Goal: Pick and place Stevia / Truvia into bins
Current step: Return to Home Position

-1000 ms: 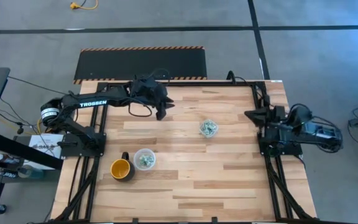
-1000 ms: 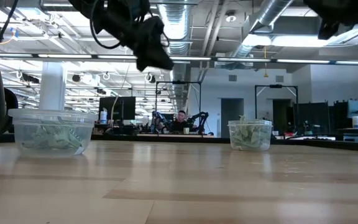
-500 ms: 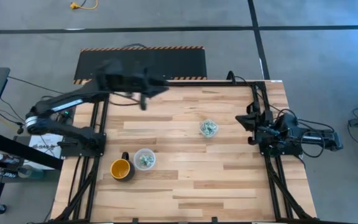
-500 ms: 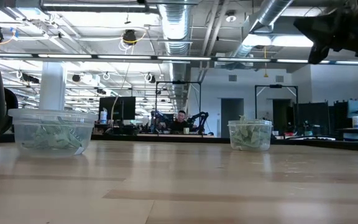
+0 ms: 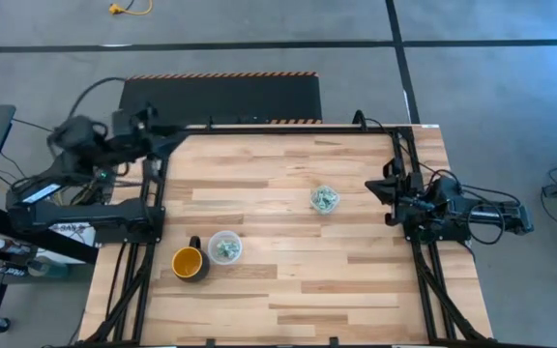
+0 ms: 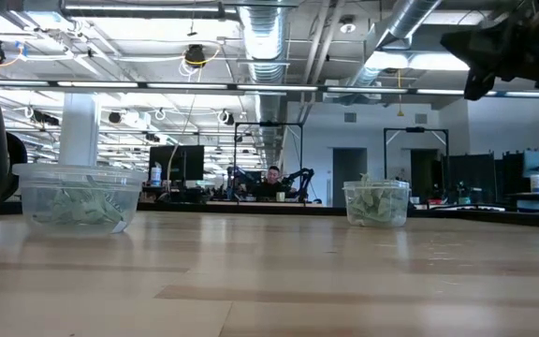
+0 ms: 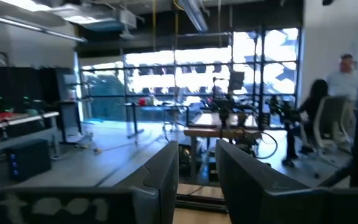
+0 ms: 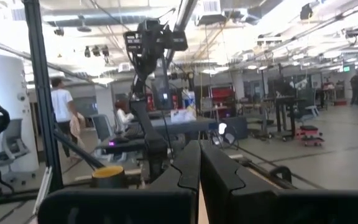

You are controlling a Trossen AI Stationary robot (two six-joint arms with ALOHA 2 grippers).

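Beyond the table's (image 5: 288, 280) far-left corner, at about ten o'clock from its middle in the high view, the left gripper (image 7: 197, 155) is held clear of the work. Its fingers are parted by a narrow gap, and nothing is held between them.

At about eight o'clock from the middle the left cup (image 6: 73, 171) is found, with a yellow mug (image 5: 188, 262) touching or just beside it at its own eight o'clock. A loose heap of pale green and white sachets (image 5: 225, 249) fills its lower part. The right cup (image 6: 375, 185), at about two o'clock from the middle and well apart from the first, is filled with sachets nearly to the rim.

No loose sachet can be made out on the bare wood.

The sachets are judged to be very light, thin and limp, prone to bend or slip. A pinch across the narrow width near the middle is advised, with one edge lifted first where a sachet lies flat.

At the right edge, between two and three o'clock, the right gripper (image 8: 199, 149) is parked with its fingers pressed together, empty.
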